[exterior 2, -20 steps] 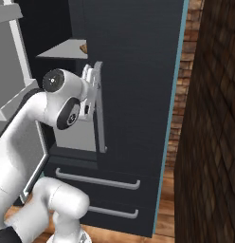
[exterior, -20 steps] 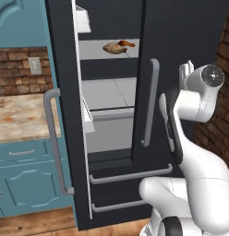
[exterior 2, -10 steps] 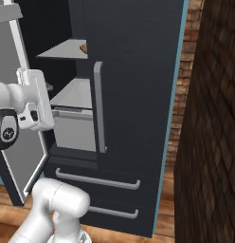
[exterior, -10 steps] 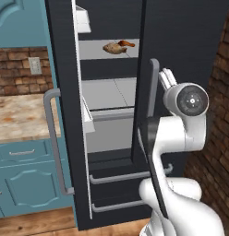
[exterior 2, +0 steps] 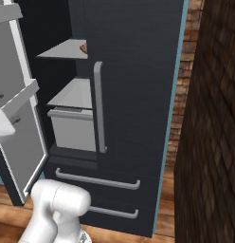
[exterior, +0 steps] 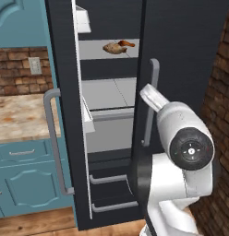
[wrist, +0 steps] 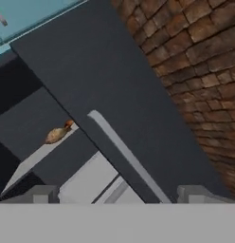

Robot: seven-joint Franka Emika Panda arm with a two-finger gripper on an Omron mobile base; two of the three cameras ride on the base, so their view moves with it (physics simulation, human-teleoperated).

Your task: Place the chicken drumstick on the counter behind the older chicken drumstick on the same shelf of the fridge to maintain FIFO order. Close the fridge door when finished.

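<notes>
Both drumsticks (exterior: 117,46) lie on the fridge shelf (exterior: 93,50), so closing the open door (exterior: 65,110) is the remaining step. The gripper (wrist: 117,195) fingers are spread, empty.

On the shelf (exterior: 107,54) the two drumsticks (exterior: 117,47) can be told apart, and both lie clear of the right door (exterior 2: 133,95).

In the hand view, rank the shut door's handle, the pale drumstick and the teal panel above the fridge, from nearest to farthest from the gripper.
1. door handle: centre, running up from between the open gripper's fingers.
2. pale drumstick: left, on the shelf inside the fridge.
3. teal panel: top left corner, beyond the fridge's top.
</notes>
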